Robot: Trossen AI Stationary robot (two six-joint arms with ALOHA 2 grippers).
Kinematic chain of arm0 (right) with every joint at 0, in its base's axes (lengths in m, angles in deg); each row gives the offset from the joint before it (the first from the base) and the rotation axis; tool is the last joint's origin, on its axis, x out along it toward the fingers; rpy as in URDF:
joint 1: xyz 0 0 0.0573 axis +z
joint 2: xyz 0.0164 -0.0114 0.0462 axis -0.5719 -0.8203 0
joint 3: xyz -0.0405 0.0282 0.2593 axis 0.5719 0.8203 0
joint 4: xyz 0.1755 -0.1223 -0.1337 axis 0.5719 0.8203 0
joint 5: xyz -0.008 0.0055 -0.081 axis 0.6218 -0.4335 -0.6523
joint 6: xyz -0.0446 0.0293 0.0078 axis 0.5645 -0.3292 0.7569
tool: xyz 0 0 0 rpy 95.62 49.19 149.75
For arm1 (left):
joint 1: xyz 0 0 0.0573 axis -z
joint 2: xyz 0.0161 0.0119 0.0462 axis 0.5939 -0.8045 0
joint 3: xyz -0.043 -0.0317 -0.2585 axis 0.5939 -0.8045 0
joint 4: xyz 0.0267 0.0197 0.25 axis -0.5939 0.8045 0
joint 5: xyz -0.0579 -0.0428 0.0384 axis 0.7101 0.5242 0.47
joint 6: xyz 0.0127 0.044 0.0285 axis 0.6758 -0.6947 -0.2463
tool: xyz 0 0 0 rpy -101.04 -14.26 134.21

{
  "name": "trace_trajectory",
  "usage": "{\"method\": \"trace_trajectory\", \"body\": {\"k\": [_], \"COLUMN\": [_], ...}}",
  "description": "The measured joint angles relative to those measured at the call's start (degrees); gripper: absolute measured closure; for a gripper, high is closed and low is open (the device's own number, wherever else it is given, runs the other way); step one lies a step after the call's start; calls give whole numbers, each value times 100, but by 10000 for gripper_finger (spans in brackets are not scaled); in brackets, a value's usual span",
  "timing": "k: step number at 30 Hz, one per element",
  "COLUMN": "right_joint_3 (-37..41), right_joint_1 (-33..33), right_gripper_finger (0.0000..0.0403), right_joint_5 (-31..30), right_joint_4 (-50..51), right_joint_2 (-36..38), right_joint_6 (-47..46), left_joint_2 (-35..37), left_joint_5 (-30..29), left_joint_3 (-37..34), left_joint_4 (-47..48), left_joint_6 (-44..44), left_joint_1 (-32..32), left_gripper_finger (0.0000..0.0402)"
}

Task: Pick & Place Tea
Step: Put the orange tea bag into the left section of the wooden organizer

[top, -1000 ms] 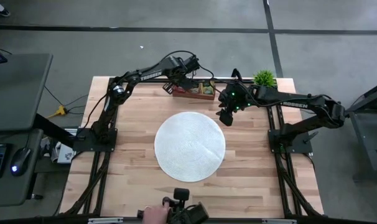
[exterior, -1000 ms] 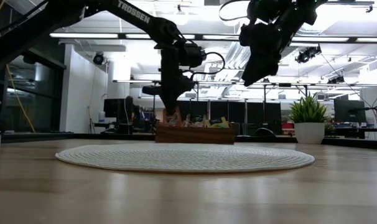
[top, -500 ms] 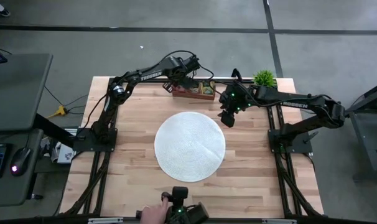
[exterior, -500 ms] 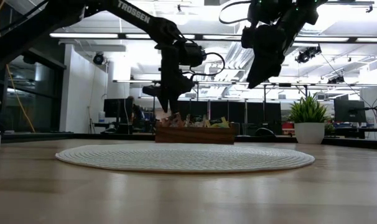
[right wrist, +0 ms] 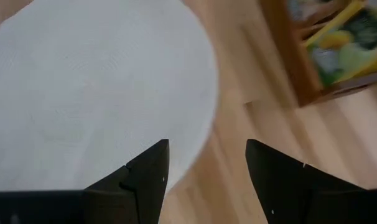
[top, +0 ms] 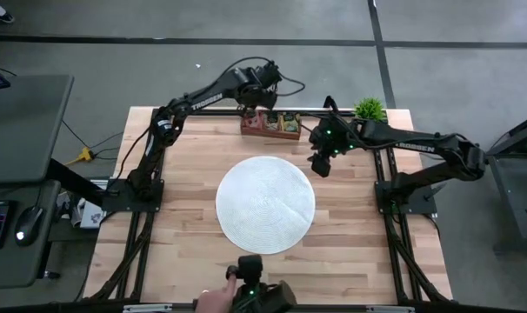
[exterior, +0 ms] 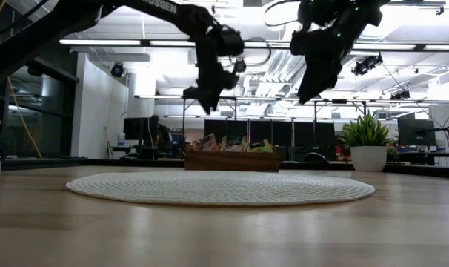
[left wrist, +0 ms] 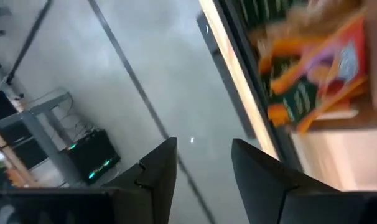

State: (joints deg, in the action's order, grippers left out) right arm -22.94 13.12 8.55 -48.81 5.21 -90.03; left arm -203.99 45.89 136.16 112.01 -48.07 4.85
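The tea (top: 272, 123), a cluster of small flat packets, is judged to be very light, thin and pliable, with slick wrappers that could slide or fan apart; hold is best taken on a raised upper edge of a single packet, pinched across its thin faces. Orange, green and yellow wrappers with dark central labels are seen, standing or leaning on edge and packed closely together. All of it is held in the wooden tray (top: 250, 129) at the far edge of the table (top: 185, 200).

The left gripper (top: 260, 83) is seen just above and slightly beyond the tray's far side, its fingers parted by a moderate gap with nothing between them; the packets lie below and a little nearer than its tips. The right gripper (top: 319, 166) hangs in the air to the tray's right and nearer side, its fingers about half open and nothing held, with the white mat (top: 265, 204) below and beside it
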Motion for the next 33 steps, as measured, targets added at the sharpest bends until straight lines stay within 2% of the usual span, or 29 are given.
{"method": "trace_trajectory", "body": {"k": [6,12,15,20,23,27,29,33], "right_joint_3": [0,0,0,0,0,0,0,2], "right_joint_1": [-57,-368,-477,-498,-498,-498,-498,-498], "right_gripper_finger": [194,194,194,194,194,194,194,194], "right_joint_5": [-714,-672,-666,-668,-665,-674,-676,-815], "right_joint_4": [362,395,400,410,409,395,393,390], "right_joint_2": [721,1458,1630,1606,1525,1454,1433,1433], "right_joint_6": [109,90,73,31,7,5,5,-38], "left_joint_2": [3,4,11,-2,-2,-2,-2,-2], "left_joint_5": [1213,2494,3126,3541,3933,3739,3692,4011], "left_joint_3": [725,714,431,0,-159,-323,-468,-792], "left_joint_4": [541,646,496,462,494,462,411,365], "left_joint_6": [891,1741,2293,3125,3218,3350,3354,3331], "left_joint_1": [-247,-672,-740,-688,-705,-703,-701,-705], "left_gripper_finger": [252,252,252,280,326,392,391,398]}}
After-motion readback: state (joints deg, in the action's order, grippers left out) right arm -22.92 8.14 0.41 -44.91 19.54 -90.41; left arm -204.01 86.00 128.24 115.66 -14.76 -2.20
